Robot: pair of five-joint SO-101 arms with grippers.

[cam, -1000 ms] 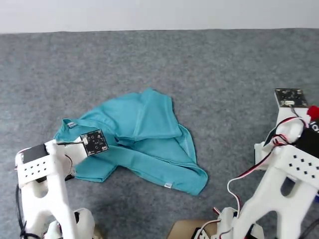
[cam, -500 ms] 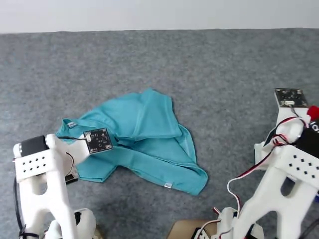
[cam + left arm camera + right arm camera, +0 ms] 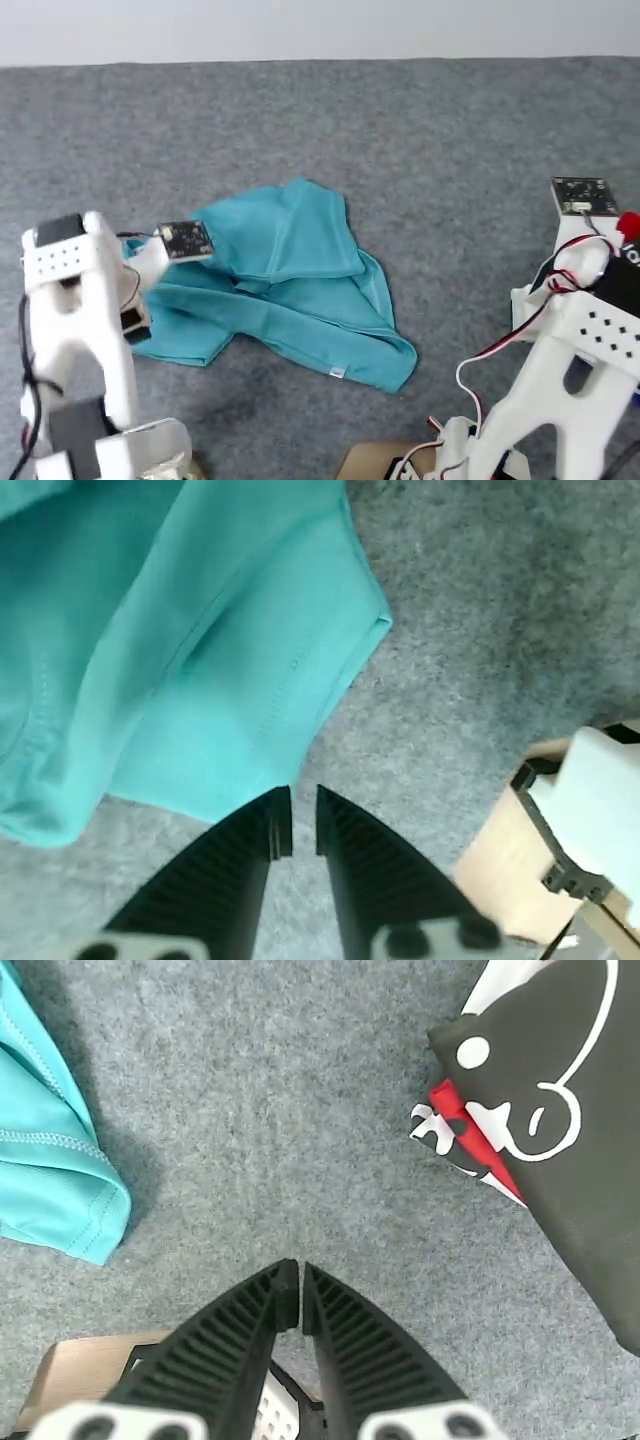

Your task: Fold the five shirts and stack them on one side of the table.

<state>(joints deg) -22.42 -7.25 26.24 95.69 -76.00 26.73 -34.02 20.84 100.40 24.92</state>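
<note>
On the grey worktop (image 3: 450,150), left of centre, the teal shirt (image 3: 290,270) lies rumpled, with one panel flopped over the middle and its hems running at odd angles. It is neither spread flat nor folded. The left arm stands at the shirt's left edge. Its wrist view has the left claw (image 3: 295,825) poised above the border where a hemmed corner of the cloth meets bare worktop. Its fingers are all but clenched, with only a thin slit between the tips, and they grasp nothing. The right claw (image 3: 300,1295) hangs over bare worktop between the teal shirt's lower corner and a black shirt (image 3: 560,1140) with a white and red print (whether that one is folded I cannot tell). Its fingers are pressed together, and it too is empty.

My reading is that the work is at an early step: getting hold of the teal shirt to lay it out before any proper fold. The next move probably calls for the left claw to release wide, drop onto that hem, and pinch the edge cleanly. If it bites too far in, it may gather several layers of the bunched cloth and drag the heap rather than open it.
</note>
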